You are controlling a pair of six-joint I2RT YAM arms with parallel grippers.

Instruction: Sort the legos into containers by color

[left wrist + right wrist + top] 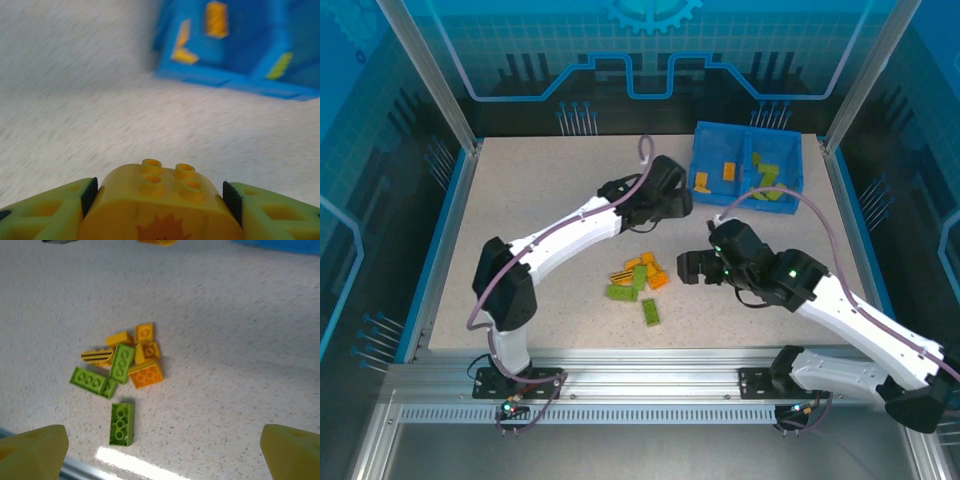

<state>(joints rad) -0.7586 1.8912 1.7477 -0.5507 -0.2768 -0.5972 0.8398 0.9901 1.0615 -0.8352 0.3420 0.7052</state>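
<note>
An orange brick (160, 200) with four studs on top is clamped between the two yellow-green fingers of the left end effector (160, 197). It is held over the speckled surface (540, 200), near the front left corner of the blue bin (796, 150).

The bin stands at the far right of the surface and is split by a central divider. Orange pieces (701, 181) lie in the compartment on the left of the overhead view, and green pieces (767, 172) lie in the one on the right.

Near the middle of the surface, between the two arms, lies a cluster of loose bricks (638, 275), orange and green mixed and touching one another. One green brick (650, 311) lies alone, just nearer the arm bases.

The right end effector (692, 265) hangs just to the right of the cluster, its fingers spread wide and grasping nothing.
</note>
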